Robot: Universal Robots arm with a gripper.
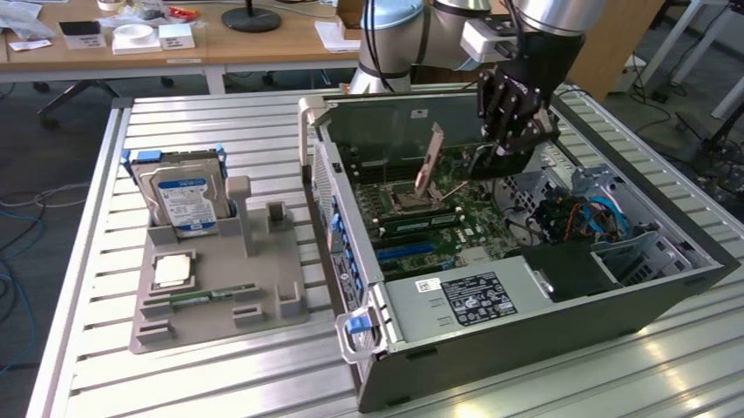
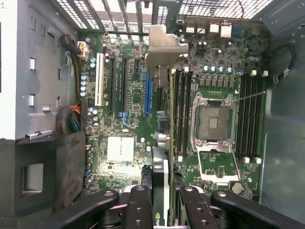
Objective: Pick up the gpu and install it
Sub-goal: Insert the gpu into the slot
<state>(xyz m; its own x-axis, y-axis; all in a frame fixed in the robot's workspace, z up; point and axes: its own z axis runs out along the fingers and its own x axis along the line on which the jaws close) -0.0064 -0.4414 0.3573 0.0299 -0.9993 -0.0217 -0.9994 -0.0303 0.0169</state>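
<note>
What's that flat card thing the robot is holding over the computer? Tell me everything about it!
It is a thin, flat gpu card, dark on one face with a green board edge, and a silvery metal bracket bent at its far end. The black tool pinches its other end, holding it on edge above the green motherboard inside the open grey computer case. It is not yet seated in a slot.
</note>
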